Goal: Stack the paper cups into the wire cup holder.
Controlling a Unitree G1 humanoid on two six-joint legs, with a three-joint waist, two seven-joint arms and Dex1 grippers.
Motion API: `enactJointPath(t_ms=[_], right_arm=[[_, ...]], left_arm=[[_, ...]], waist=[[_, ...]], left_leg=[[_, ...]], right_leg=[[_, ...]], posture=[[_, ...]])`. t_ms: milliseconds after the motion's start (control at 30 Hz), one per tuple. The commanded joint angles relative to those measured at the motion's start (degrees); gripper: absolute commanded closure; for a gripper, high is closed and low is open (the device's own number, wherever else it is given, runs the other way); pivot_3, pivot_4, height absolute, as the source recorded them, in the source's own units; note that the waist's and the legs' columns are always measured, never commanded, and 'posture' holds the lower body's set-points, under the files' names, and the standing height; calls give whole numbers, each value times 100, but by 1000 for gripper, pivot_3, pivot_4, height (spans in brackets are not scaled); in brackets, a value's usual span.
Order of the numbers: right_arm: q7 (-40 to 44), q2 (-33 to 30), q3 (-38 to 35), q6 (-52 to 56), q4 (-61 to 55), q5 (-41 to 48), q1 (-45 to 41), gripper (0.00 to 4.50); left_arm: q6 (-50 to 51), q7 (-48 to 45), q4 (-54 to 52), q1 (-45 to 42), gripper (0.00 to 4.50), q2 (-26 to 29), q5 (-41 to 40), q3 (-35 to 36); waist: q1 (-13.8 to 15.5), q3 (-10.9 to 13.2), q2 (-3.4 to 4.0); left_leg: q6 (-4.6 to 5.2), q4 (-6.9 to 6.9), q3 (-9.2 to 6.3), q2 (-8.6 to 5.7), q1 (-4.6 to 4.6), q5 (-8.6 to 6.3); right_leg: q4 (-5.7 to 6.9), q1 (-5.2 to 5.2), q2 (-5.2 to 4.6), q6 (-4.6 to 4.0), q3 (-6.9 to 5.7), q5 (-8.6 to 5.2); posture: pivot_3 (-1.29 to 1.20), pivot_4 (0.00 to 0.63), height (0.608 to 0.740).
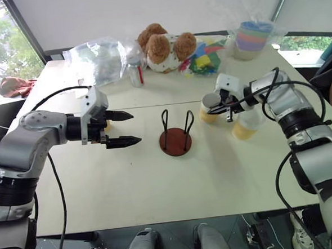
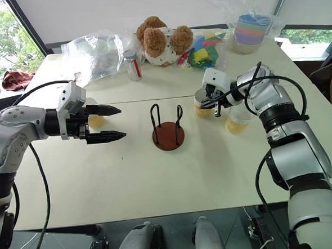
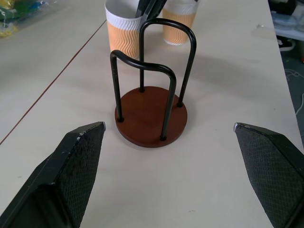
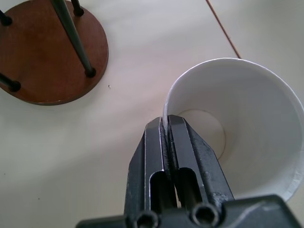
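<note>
The wire cup holder [image 1: 175,141], a dark red round base with two black wire loops, stands empty at the table's middle. Just right of it my right gripper [image 4: 166,127] is shut on the rim of a paper cup [image 1: 208,111], one finger inside the wall and one outside; the cup [image 4: 247,118] sits upright on the table. A second paper cup [image 1: 244,130] stands beside it, partly behind my right wrist. My left gripper [image 1: 127,128] hovers open left of the holder, pointing at it, fingers [image 3: 71,166] wide apart. A third paper cup [image 2: 96,120] peeks from behind the left gripper.
Along the table's far side lie a crumpled clear plastic bag [image 1: 97,58], a small can [image 1: 136,72], a teddy bear [image 1: 164,48], coloured pieces [image 1: 204,60] and a pastel cup stack wrapped in plastic [image 1: 252,37]. A red cloth [image 1: 14,86] lies off the far left.
</note>
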Motion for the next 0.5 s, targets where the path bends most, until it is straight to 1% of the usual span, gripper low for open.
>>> enactJointPath(t_ms=[33, 100, 167, 233, 267, 367, 500], right_arm=[[301, -282, -276, -399, -89, -46, -975, 4474], [475, -289, -315, -406, -91, 2, -1240, 4474], [918, -293, -416, -184, -463, 237, -1488, 4474], [1587, -313, -523, 554, -1238, 740, -1492, 4474], [1752, -381, -471, 1085, -1732, 1148, -1392, 4474], [1836, -539, -308, 2117, -2819, 1965, -1063, 4474], [1836, -480, -181, 2611, -3461, 2152, -763, 4474]], left_arm=[[-63, -41, -5, -106, 0, 148, 23, 182], [-57, -73, 25, -129, 0, 174, 10, 185], [-70, -97, 67, -157, 0, 180, 18, 163], [-92, -99, 90, -162, 0, 160, 33, 137], [-101, -96, 90, -156, 0, 149, 37, 129], [-130, -75, 107, -165, 0, 105, 53, 109], [-183, -56, 160, -216, 0, 46, 112, 77]], waist=[[-5, 9, 10], [-6, 9, 10], [-4, 8, 9], [-3, 8, 9], [0, 9, 9], [24, 8, 8], [37, 7, 6]], left_leg=[[0, -2, 3, -1, 0, 0], [-2, -13, 2, 4, 0, 0], [-4, -18, 0, 6, 1, -1], [-3, -18, 1, 6, 1, -1], [-3, -16, 2, 6, 0, -1], [11, -14, 1, 6, 0, -8], [28, 1, -1, 1, 0, -19]], right_leg=[[1, -4, -1, 0, 2, 0], [1, -9, 4, 0, 1, 0], [1, -10, 7, 0, 1, 0], [2, -9, 6, 0, 1, 0], [3, -7, 6, 0, 1, 0], [8, -6, 3, 0, 1, 0], [4, 1, -3, 0, 0, 0]], posture=[[0, 150, 740], [0, 150, 740], [0, 150, 740], [0, 150, 740], [0, 150, 740], [0, 150, 740], [0, 150, 740]])
